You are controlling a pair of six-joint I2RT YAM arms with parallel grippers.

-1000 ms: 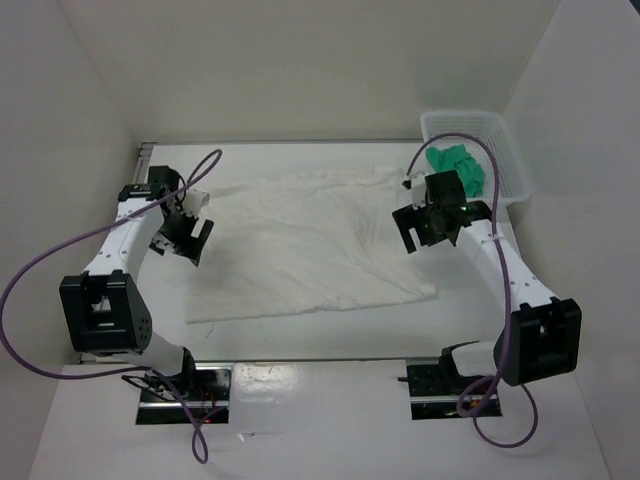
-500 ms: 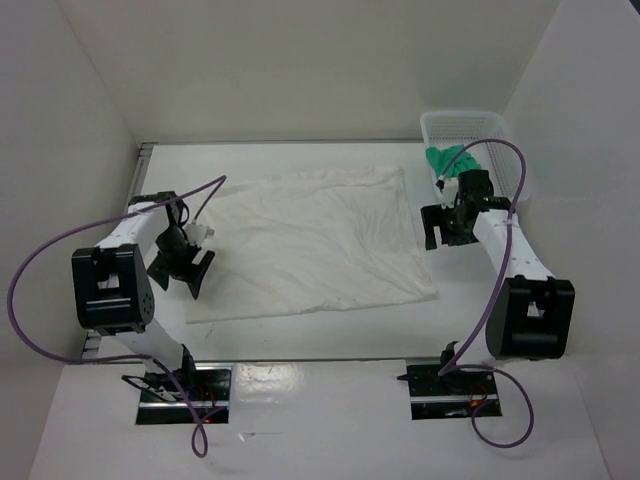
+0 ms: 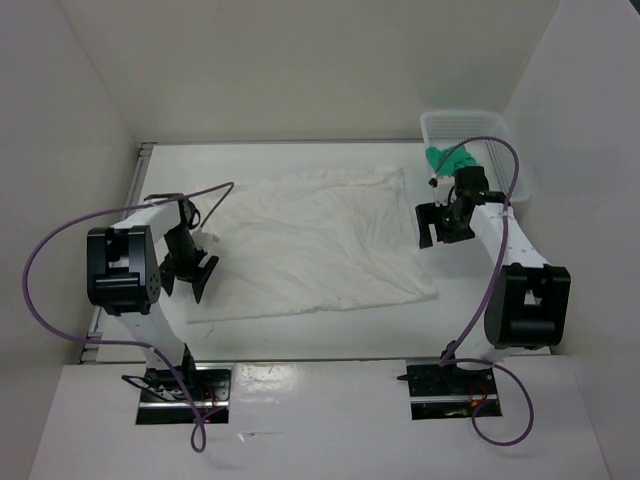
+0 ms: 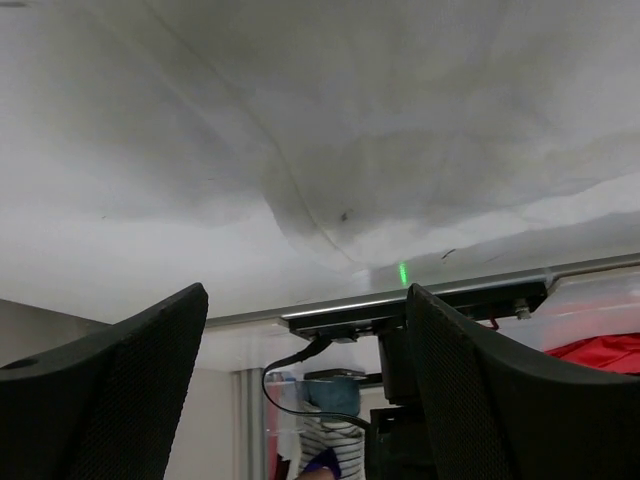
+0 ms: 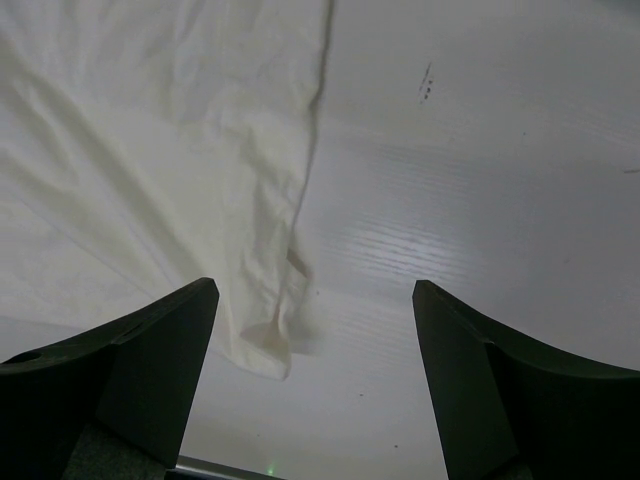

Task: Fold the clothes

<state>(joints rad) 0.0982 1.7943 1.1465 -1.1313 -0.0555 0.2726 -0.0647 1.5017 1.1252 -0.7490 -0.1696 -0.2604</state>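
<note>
Both arms have come down lower by the garment's side edges. The left pincer (image 3: 190,272) now hangs at the left edge of the clothes (image 3: 310,245), and the right pincer (image 3: 437,222) sits just off their right edge. Each pincer is released, jaws wide, with nothing between them. Under the right pincer its wrist view shows the cloth's hem to its left and bare bench (image 3: 300,335) to its right. Out from the left pincer, its wrist view gives mostly a pale creased surface, possibly bench rather than cloth.

Between the two pincers the clothes lie spread in one wrinkled sheet, so I judge them smoothed out but with no fold made and every fold left to do.

Beyond the right pincer, on its far side, a green cloth (image 3: 452,160) hangs from the basket (image 3: 500,128). The basket stands near that arm's cable and could hinder a sweep from that side.
</note>
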